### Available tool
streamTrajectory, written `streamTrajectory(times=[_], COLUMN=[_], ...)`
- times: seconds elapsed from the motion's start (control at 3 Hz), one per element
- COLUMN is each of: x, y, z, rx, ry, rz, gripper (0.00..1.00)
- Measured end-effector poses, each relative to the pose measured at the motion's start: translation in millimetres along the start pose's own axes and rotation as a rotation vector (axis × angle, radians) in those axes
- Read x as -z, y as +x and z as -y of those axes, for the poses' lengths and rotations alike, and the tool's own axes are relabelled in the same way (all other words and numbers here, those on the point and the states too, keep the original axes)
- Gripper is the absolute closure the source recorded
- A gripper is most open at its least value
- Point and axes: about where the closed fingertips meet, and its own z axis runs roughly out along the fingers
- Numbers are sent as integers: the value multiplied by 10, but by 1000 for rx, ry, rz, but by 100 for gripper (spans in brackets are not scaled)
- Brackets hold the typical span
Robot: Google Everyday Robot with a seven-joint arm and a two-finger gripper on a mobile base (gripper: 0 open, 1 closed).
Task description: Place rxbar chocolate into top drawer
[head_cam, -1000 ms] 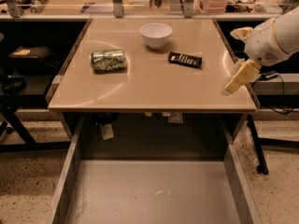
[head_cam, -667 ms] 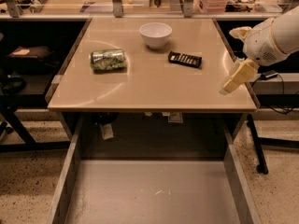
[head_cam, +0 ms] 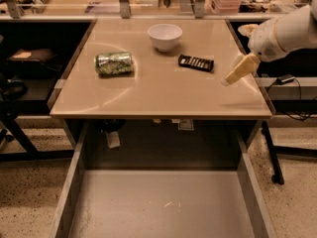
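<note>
With the gripper (head_cam: 241, 69) at the table's (head_cam: 148, 93) three o'clock edge (released) and the rxbar chocolate (head_cam: 196, 62) flat at one o'clock, a glancing pinch could skid it against the bowl (head_cam: 165, 35), short of the top drawer (head_cam: 158, 202) at six o'clock.

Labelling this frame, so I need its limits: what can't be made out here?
Camera view:
- rxbar chocolate: lettering too small to read.
- top drawer: front cut off by the bottom edge.
- gripper, over the table's right side: its arm runs off the right edge.
</note>
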Motion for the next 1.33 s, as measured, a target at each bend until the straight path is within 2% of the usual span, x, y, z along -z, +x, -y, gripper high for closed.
streamTrajectory(times=[0.33, 0.67, 1.0, 1.33], x=[-182, -361, -541, -755], y=[-26, -66, -97, -113], z=[192, 282, 295, 329], rx=[-48, -111, -161, -170], ry=[-19, -90, -164, -190], rz=[48, 125, 169, 142], gripper=[0, 0, 0, 0])
